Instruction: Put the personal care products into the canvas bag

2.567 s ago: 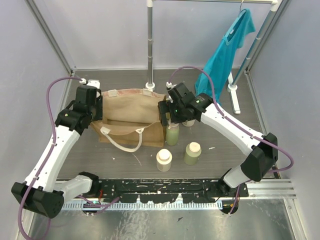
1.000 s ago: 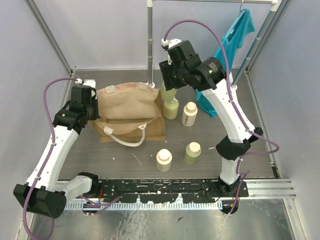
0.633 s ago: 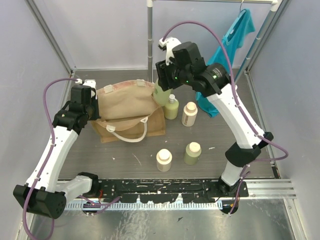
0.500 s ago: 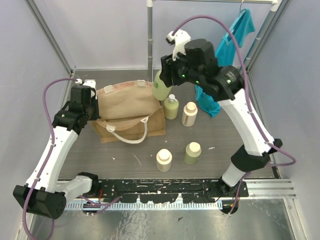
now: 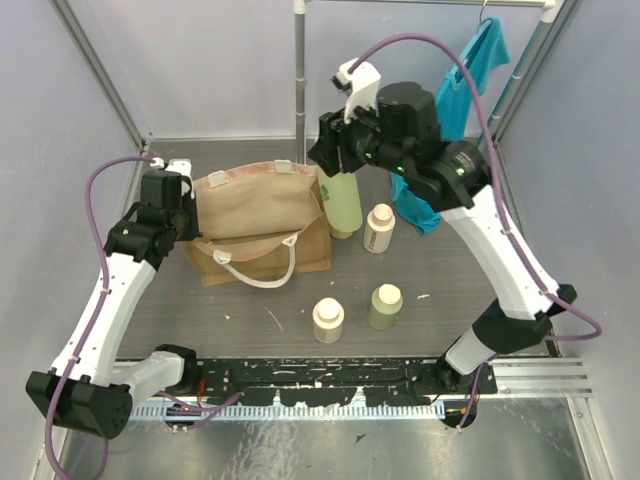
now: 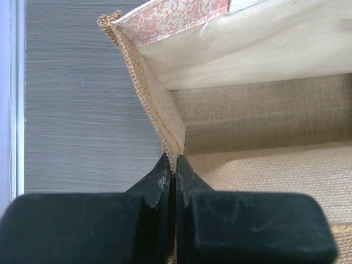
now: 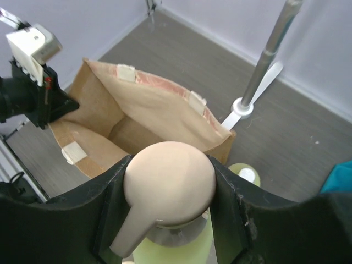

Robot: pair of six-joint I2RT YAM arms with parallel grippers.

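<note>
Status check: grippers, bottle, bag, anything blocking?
Left gripper shut on corner rim of tan burlap bag. Right gripper shut on pale green pump bottle, raised beside bag's rim, not inside. Bag mouth open, nothing blocking.

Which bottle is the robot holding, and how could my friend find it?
Look for the tan canvas bag at the back left of the table. Beside its right end, the right gripper holds up a pale green bottle. It is the only bottle gripped by its cream pump top; the other bottles stand free on the table.

Canvas bag (image 5: 255, 205) open; green pump bottle (image 5: 343, 200) aloft beside it; 4 bottles (image 5: 378, 228) (image 5: 328, 320) (image 5: 384, 306) standing
</note>
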